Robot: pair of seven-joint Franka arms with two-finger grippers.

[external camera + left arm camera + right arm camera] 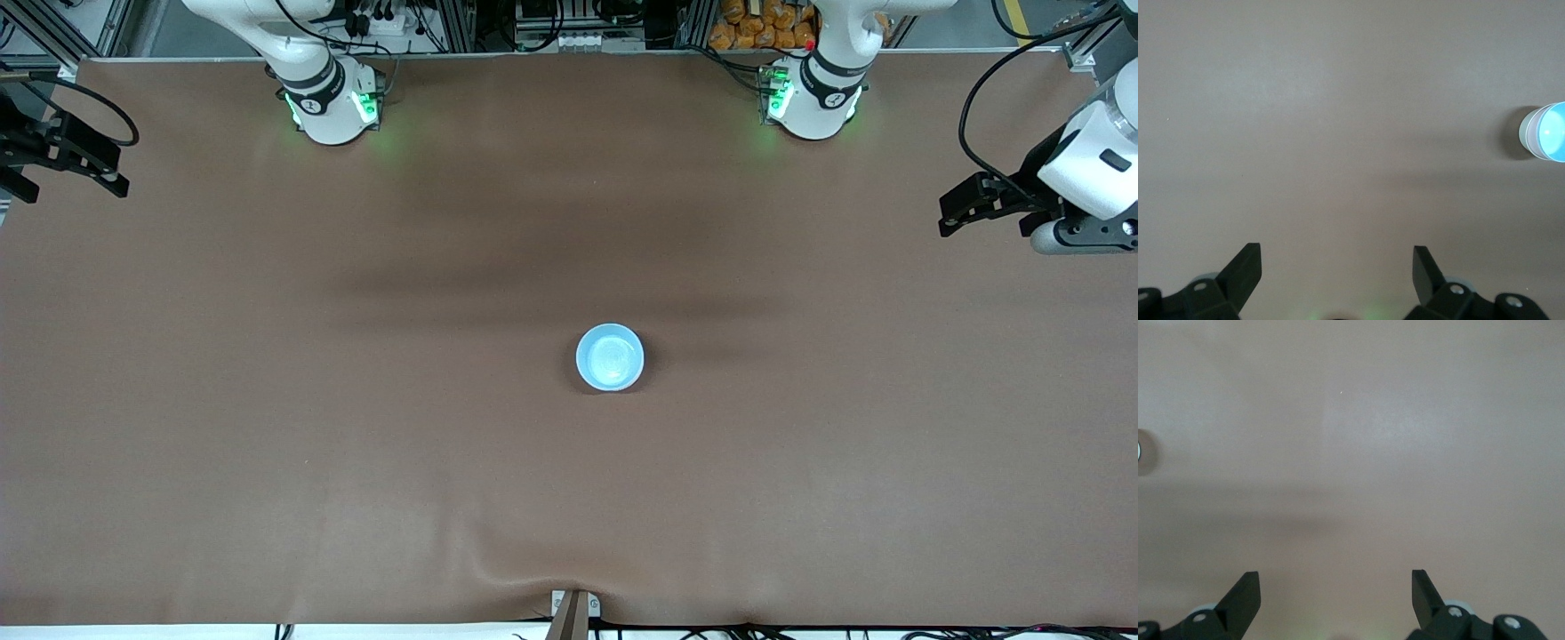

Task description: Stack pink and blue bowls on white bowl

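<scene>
A light blue bowl (610, 356) stands upright at the middle of the table. In the left wrist view its blue inside (1553, 131) sits within a white outer wall, the white bowl (1527, 133) under it. The pink bowl is hidden. My left gripper (956, 209) is open and empty, high over the left arm's end of the table; its wrist view (1337, 263) shows bare cloth between the fingers. My right gripper (71, 173) is open and empty over the right arm's end (1336, 587). Both are well apart from the bowls.
A brown cloth (356, 400) covers the whole table, with a small ripple at its edge nearest the front camera. A sliver of the bowls shows at the edge of the right wrist view (1140, 451). The arm bases stand along the edge farthest from the front camera.
</scene>
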